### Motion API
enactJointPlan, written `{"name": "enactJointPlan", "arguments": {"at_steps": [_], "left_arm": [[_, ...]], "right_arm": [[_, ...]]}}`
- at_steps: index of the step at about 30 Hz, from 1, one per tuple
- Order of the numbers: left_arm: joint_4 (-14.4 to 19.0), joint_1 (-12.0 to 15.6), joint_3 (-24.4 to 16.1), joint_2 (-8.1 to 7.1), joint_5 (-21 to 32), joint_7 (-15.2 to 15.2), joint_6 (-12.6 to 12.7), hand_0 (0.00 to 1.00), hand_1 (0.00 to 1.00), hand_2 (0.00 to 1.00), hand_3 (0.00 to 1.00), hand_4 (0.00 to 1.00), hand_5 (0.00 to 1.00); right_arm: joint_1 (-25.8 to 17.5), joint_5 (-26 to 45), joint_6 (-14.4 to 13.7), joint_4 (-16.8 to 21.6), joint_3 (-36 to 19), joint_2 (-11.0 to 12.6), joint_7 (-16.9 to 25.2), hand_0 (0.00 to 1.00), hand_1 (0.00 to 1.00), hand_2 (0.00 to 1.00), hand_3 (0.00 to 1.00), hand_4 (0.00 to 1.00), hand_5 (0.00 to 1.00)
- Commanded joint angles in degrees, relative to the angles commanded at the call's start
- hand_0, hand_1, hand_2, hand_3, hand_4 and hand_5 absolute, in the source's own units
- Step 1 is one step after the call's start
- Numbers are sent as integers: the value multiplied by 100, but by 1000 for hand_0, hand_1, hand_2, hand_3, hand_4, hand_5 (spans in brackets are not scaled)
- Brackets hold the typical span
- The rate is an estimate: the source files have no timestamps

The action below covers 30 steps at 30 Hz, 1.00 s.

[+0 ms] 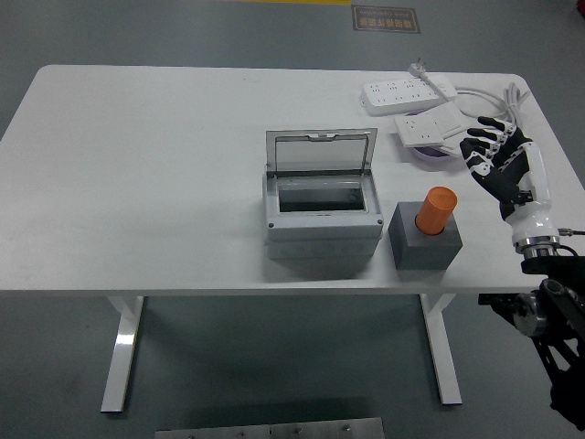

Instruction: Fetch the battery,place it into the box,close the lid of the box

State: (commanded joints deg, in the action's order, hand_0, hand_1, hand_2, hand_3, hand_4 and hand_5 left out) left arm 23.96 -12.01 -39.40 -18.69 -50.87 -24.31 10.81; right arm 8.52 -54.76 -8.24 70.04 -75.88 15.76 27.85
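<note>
Nearest the table's (137, 229) front edge, right of centre, a dark grey block holder (425, 240) carries the orange battery (437, 210), a short cylinder standing upright in its socket with the top half exposed. Just left of it, apart by a narrow gap, sits the grey box (322, 219), its interior empty and its clear lid (320, 152) hinged up at the far side, roughly upright. The right hand (498, 157) hovers to the right of the holder and a little farther back, above the table's right edge, fingers spread wide and holding nothing; the left hand is not in view. The step in hand looks like the fetch, hardly begun. To do it well, the hand should probably come in from the right and close around the battery's exposed upper half, then lift straight up so the cylinder clears its socket without dragging the holder. The carry to the box is short and leftward; the near right corner of the box is the thing to clear, and the raised lid should not be bumped before the drop. Farther back on the right lie a white adapter (428, 129) resting on a purple disc (433, 155), a white power strip (409, 91) and its cable (494, 95), near the hand but not in its path to the battery.
</note>
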Motion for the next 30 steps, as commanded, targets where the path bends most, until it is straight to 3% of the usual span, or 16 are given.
{"name": "enactJointPlan", "arguments": {"at_steps": [30], "left_arm": [[-7, -96, -47, 9, -125, 8, -43, 632, 698, 573, 541, 500, 2]], "right_arm": [[93, -137, 6, -437, 630, 9, -3, 631, 570, 581, 662, 778, 73]]}}
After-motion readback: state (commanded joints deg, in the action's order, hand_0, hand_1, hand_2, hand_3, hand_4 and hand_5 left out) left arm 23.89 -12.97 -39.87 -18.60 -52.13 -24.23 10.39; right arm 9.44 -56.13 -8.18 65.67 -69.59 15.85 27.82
